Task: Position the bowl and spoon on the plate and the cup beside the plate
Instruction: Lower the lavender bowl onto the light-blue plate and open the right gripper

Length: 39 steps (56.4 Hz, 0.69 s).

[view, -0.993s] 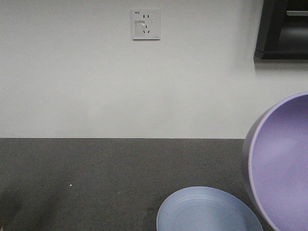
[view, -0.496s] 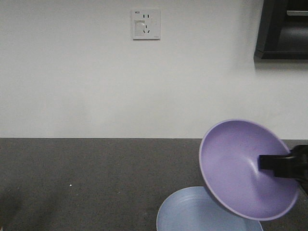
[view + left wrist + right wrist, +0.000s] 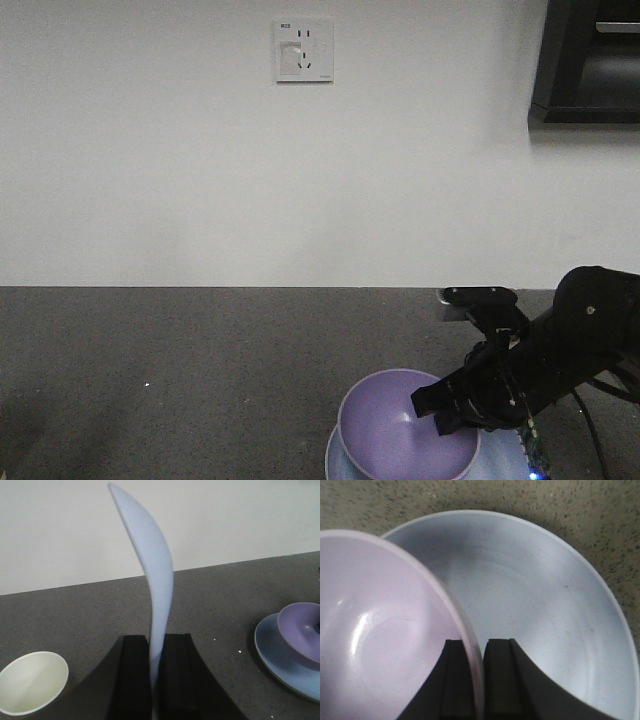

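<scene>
Lowered, the bowl (image 3: 380, 630) hides half the plate (image 3: 545, 610), right gripper (image 3: 475, 647) pinching its rim. Left gripper (image 3: 156, 642) clamps spoon (image 3: 152, 570), cup (image 3: 31, 681) at eight o'clock.

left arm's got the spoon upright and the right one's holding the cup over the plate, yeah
Not the cup: the right gripper pinches the purple bowl by its rim over the plate, as the right wrist view shows. The left gripper does hold the spoon upright.

The wall socket (image 3: 303, 50) bears tiny illegible print.
</scene>
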{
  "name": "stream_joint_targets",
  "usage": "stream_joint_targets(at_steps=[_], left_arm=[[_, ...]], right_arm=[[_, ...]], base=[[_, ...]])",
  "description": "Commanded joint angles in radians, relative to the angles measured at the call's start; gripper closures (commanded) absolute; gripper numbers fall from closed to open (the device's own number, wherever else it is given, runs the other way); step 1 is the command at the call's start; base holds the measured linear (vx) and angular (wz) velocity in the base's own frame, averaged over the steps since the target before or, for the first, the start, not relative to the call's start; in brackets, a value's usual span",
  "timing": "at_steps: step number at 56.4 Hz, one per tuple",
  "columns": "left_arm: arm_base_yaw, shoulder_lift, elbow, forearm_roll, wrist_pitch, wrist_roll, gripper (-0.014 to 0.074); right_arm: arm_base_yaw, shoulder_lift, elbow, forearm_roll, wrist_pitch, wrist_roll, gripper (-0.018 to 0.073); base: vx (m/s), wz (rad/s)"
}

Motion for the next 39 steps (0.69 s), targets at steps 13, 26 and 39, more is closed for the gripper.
stream_joint_targets(at_steps=[13, 26, 39], left_arm=[[-0.006, 0.007, -0.023, -0.01, -0.072, -0.01, 0.0603], [-0.006, 0.007, -0.023, -0.01, -0.071, -0.01, 0.0603], [-0.006, 0.007, -0.023, -0.01, -0.071, -0.009, 0.0603]], right_arm=[[0.001, 0.011, -0.035, 0.021, -0.074, -0.008, 0.0545], [0.001, 0.011, -0.035, 0.025, -0.067, -0.032, 0.0386], [0.001, 0.008, -0.035, 0.028, -0.067, -0.032, 0.0106]], base=[[0.0, 0.0], [0.0, 0.0], [0.0, 0.0]])
